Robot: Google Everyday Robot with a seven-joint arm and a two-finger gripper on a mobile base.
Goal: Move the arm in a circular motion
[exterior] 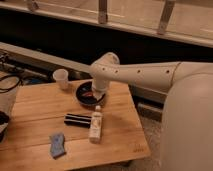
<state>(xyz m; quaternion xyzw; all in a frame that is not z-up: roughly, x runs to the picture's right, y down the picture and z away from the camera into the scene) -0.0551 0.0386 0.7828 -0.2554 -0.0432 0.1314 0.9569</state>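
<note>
We see the arm reaching in from the right across the wooden desk, its rounded elbow joint above the dark bowl. The hand hangs below that joint, low over the bowl — we cannot tell its state. Near the bowl stands a white cup; in front lie a black bar, a bottle and a blue cloth.
</note>
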